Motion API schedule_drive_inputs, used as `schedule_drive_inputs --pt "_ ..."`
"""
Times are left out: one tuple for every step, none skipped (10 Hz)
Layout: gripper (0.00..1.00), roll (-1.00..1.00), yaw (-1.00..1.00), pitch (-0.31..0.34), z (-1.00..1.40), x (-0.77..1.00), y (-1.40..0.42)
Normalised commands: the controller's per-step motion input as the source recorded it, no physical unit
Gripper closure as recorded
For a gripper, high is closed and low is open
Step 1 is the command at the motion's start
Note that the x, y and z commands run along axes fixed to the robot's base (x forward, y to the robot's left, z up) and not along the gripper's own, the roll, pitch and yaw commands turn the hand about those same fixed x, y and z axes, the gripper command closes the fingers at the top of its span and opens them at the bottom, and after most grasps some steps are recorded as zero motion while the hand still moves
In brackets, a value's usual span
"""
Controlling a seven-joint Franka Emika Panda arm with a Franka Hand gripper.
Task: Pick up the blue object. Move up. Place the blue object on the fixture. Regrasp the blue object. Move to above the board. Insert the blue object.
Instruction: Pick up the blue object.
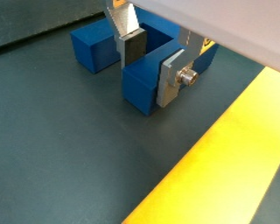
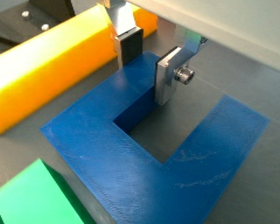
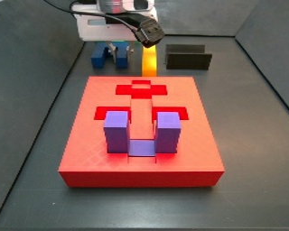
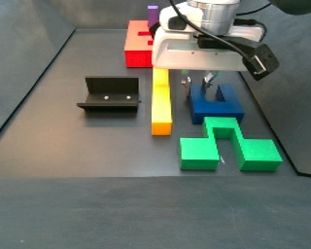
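The blue object (image 1: 143, 87) (image 2: 108, 149) is a dark blue U-shaped block lying flat on the dark floor. It sits beside the yellow bar in both side views (image 3: 107, 60) (image 4: 217, 105). My gripper (image 1: 150, 74) (image 2: 147, 74) is down at it, under the arm (image 4: 208, 80). Its two silver fingers straddle one prong, one inside the U's gap and one on the outer face, both pads against the blue plastic. The fixture (image 3: 187, 59) (image 4: 109, 95) stands on the far side of the yellow bar. The red board (image 3: 98, 153) (image 4: 136, 44) lies further off.
A long yellow bar (image 1: 213, 166) (image 2: 55, 66) (image 4: 161, 105) lies close alongside the blue object. A green block (image 2: 31, 197) (image 4: 229, 146) rests just past the blue object's closed end. A purple U-shaped block (image 3: 137, 131) stands in the board. Dark walls ring the floor.
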Motion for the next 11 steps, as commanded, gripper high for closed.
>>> schedule_drive_inputs --pt "1.0 0.0 0.0 0.0 0.0 0.0 0.0" --pt "1.0 0.0 0.0 0.0 0.0 0.0 0.0" --pt "1.0 0.0 0.0 0.0 0.0 0.0 0.0" --pt "1.0 0.0 0.0 0.0 0.0 0.0 0.0" --pt "1.0 0.0 0.0 0.0 0.0 0.0 0.0" --pt "1.0 0.0 0.0 0.0 0.0 0.0 0.0" --pt "1.0 0.0 0.0 0.0 0.0 0.0 0.0" --pt "1.0 0.0 0.0 0.0 0.0 0.0 0.0" --pt "1.0 0.0 0.0 0.0 0.0 0.0 0.0" --pt "1.0 0.0 0.0 0.0 0.0 0.0 0.0" --pt "1.0 0.0 0.0 0.0 0.0 0.0 0.0"
